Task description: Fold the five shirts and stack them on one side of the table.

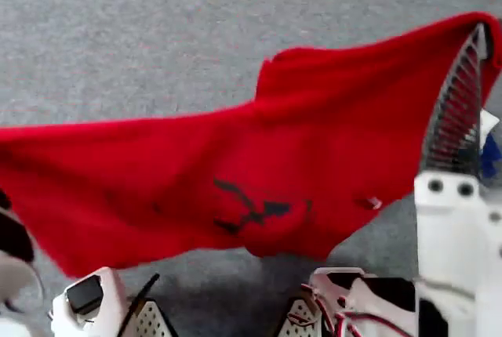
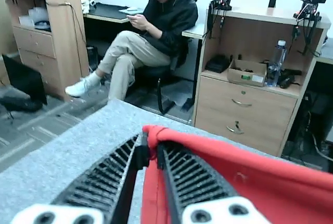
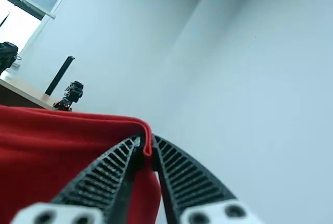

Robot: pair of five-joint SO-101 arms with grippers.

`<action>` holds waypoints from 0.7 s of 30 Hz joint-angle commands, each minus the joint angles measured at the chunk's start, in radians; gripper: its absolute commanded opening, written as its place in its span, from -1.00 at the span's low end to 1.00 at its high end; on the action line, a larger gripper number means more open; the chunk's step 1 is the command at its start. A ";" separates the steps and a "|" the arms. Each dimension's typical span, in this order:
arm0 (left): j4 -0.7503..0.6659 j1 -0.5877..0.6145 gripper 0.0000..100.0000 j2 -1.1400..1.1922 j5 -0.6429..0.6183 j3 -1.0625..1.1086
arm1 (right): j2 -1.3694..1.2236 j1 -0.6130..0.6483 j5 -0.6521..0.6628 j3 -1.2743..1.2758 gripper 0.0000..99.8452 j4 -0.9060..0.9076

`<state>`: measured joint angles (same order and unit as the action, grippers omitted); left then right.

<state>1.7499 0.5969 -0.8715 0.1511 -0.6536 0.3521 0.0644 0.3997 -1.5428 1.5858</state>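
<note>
A red shirt (image 1: 235, 172) with a dark print hangs spread in the air above the grey table (image 1: 141, 47), stretched from the left edge of the high view up to the far right. My right gripper (image 1: 477, 38) points upward at the shirt's raised right corner and is shut on the fabric; its wrist view shows the red hem (image 3: 78, 130) pinched between its ribbed fingers (image 3: 104, 177). My left gripper (image 2: 151, 148) is shut on the opposite corner of the red shirt (image 2: 250, 177), high over the table's left side.
The arm bases (image 1: 102, 302) stand along the near table edge. A bit of blue and white cloth (image 1: 490, 149) peeks out behind the right arm. Beyond the far table edge (image 2: 119, 104) are wooden desks and drawers (image 2: 244, 104).
</note>
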 commanded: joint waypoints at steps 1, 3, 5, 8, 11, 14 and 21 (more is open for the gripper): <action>0.012 0.011 -0.96 -0.081 0.048 0.057 | 0.019 -0.019 0.032 0.010 -1.00 0.002; 0.012 0.011 -0.96 -0.134 0.084 0.098 | 0.038 -0.021 0.058 0.010 -1.00 0.002; 0.012 0.012 -0.96 -0.196 0.133 0.140 | 0.053 -0.021 0.092 0.010 -1.00 0.002; 0.011 0.009 -0.96 -0.271 0.149 0.201 | 0.056 -0.021 0.114 0.013 -1.00 0.003; 0.011 0.009 -0.96 -0.289 0.149 0.287 | 0.058 -0.021 0.114 0.077 -1.00 0.005; 0.006 0.003 -0.96 -0.286 0.146 0.365 | 0.056 -0.019 0.114 0.200 -1.00 -0.003; -0.321 0.000 -0.96 -0.228 0.144 0.747 | 0.056 0.088 0.112 0.685 -1.00 -0.213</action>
<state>1.6011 0.5969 -1.1523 0.2923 -0.0690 0.4058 0.1212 0.5056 -1.0564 1.4968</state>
